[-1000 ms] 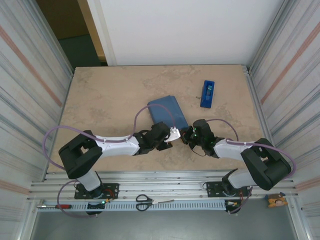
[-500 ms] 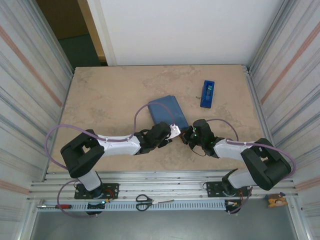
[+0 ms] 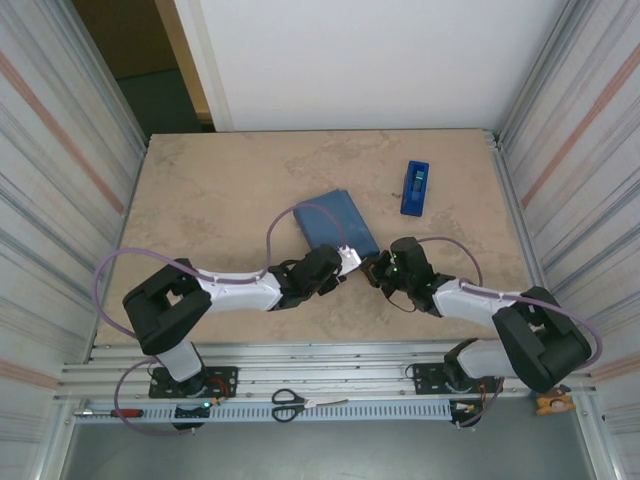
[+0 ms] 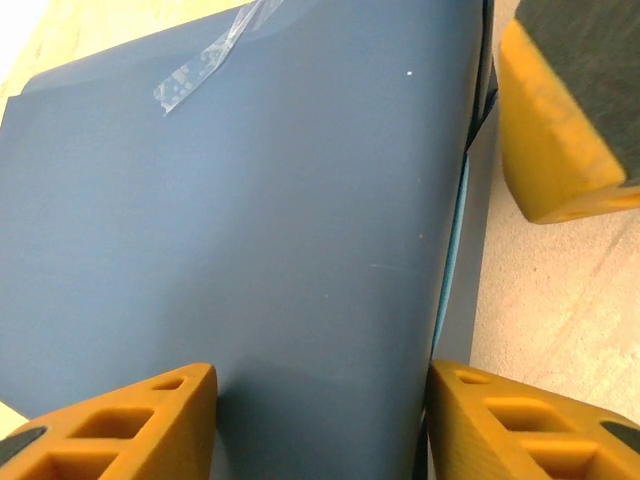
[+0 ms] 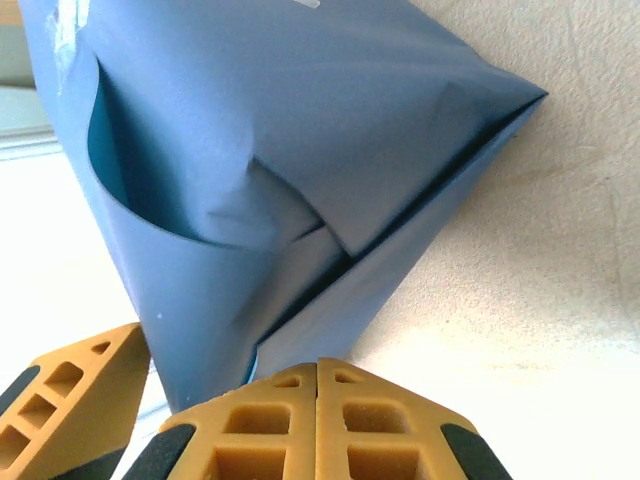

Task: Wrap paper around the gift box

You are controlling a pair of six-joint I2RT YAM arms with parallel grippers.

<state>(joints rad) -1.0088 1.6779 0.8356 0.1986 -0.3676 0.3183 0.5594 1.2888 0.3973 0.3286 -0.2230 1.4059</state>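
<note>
Top view: paper (image 3: pixel 335 220) wrapped into a flat dark-blue parcel, mid-table (image 3: pixel 220 190), slightly right of centre, both grippers at its near corner. L wrist cam adds: clear tape strip (image 4: pixel 205 58) on the parcel's top face; left gripper (image 4: pixel 320 405) jaws apart w/ the parcel edge running between them, can't tell if pinching. R wrist cam adds: parcel end open, flaps tucked in, lighter-blue inner face (image 5: pixel 100 135) showing, one flap pointing right along the table. Right gripper (image 5: pixel 318 385) fingers pressed together just near of the paper, nothing between. Around: blue tape dispenser (image 3: pixel 415 187) far right of the parcel, well apart; scissors (image 3: pixel 290 402) on the near rail. Grippers hide the parcel's near corner from above. Both arms low, stretched forward, forearms converging at centre.
</note>
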